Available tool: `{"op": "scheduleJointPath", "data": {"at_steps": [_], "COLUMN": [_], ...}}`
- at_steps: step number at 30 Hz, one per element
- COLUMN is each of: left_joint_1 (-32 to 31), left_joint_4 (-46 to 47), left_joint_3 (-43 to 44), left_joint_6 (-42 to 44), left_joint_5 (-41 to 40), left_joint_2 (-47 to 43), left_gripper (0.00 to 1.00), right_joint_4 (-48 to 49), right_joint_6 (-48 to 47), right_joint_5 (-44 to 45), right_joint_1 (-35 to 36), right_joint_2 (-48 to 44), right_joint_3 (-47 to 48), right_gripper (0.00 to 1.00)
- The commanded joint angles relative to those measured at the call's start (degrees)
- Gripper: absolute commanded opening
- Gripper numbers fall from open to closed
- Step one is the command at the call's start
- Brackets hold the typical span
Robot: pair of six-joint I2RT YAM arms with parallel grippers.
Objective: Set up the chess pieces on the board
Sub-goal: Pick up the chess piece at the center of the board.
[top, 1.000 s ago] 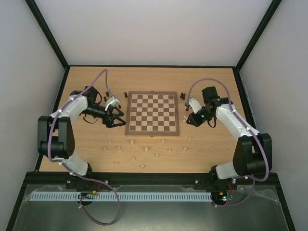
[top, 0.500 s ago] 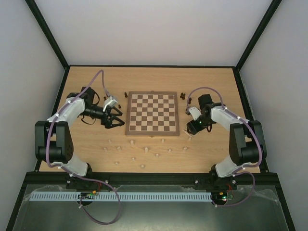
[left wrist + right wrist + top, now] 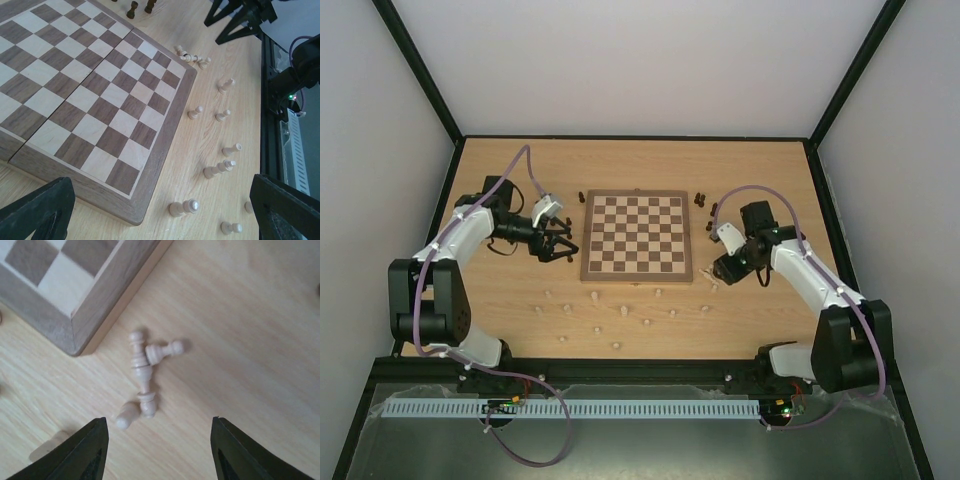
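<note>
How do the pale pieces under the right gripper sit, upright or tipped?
Tipped: the pale pieces lie on their sides, clustered beside the board corner.

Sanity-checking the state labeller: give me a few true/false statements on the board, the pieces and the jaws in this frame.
1. The board has no pieces on it. True.
2. The right jaws hold a pale piece. False: they stand open and empty over a cluster of pale pieces lying on the table by the board's corner.
3. Dark pieces sit on the table off the board's far corners. True.
4. The left jaws are shut. False: they stand wide open beside the board's left edge.
5. Every pale piece stands upright. False: several lie on their sides.
</note>
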Motion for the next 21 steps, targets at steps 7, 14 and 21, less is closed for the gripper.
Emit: {"op": "scheduleJointPath", "data": {"at_steps": [7, 14, 21], "left_joint_1": [0.5, 0.4, 0.4], "left_joint_4": [2.5, 2.8, 3.0], "left_joint_3": [-1.6, -1.7, -1.8], "left_joint_6": [-1.7, -1.8, -1.9], "left_joint_5": [0.0, 0.3, 0.4], "left_joint_2": [-2.0, -1.5, -1.3], "left_gripper": [0.99, 0.99, 0.99], "right_joint_4": [-5.6, -4.7, -3.2], "right_joint_6": [-2.1, -1.7, -0.7], "right_joint_5": [-2.2, -1.5, -0.5], "right_joint_1": [2.2, 3.5, 4.7], "right_joint_2": [0.4, 2.0, 3.8], "right_joint_3": [-4.3, -4.8, -4.6], "right_gripper": [0.53, 0.5, 0.45]}}
